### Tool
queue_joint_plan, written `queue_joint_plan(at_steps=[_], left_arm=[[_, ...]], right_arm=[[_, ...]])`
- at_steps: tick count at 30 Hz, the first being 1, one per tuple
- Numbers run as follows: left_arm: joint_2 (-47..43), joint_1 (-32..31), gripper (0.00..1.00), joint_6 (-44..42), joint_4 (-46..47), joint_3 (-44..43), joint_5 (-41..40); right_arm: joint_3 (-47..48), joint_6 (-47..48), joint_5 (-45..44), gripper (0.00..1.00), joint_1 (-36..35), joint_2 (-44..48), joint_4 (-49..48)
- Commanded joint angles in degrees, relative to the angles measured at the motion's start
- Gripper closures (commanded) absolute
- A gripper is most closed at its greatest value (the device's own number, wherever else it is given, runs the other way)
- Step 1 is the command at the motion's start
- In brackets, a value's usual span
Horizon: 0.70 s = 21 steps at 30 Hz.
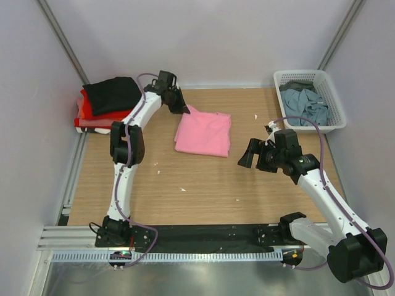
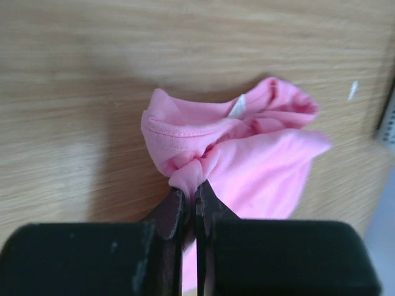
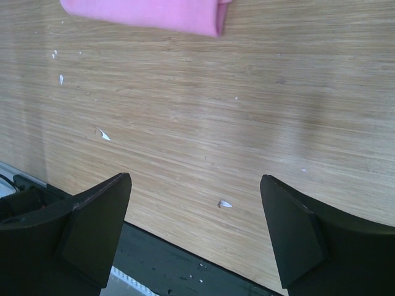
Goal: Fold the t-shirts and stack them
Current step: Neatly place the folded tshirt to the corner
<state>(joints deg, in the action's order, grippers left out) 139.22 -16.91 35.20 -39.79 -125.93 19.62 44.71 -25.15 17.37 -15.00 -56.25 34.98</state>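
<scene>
My left gripper [image 2: 196, 191] is pinched tight on a bunched corner of the pink t-shirt [image 1: 205, 135], the soft knit gathered into small puckers right at my fingertips. The shirt lies folded near the middle of the wooden table [image 1: 203, 191], a roughly rectangular pad a little wider than it is deep, its long axis running left to right with a slight tilt. Its far-left corner is drawn into a point toward me. In my wrist view a stitched hem curls over the bunch, and a white neck tag [image 2: 238, 106] peeks out of the folds. My right gripper [image 3: 194, 180] hangs over bare wood grain to the shirt's right, jaws spread wide and holding nothing. A black t-shirt [image 1: 112, 94] tops a red t-shirt [image 1: 88, 111] at far left. A grey-blue t-shirt [image 1: 308, 106] lies crumpled in the white lattice basket [image 1: 333, 102] at far right.
</scene>
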Motion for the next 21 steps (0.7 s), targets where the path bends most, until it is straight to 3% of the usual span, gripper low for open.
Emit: queue_joint_plan(at_steps=[1, 12, 21], left_arm=[[-5.98, 2.75, 1.0, -2.59, -8.8, -11.14, -3.35], [-10.54, 9.08, 1.0, -3.29, -14.7, -20.05, -4.76], [-14.24, 9.87, 0.98, -5.23, -11.28, -24.44, -5.55]], right_arm=[[0.29, 1.06, 1.18, 0.08, -0.11, 1.32, -0.79], [-0.06, 1.15, 2.59, 0.08, -0.11, 2.11, -1.76], [-0.5, 1.15, 3.03, 0.08, -0.03, 2.2, -2.29]])
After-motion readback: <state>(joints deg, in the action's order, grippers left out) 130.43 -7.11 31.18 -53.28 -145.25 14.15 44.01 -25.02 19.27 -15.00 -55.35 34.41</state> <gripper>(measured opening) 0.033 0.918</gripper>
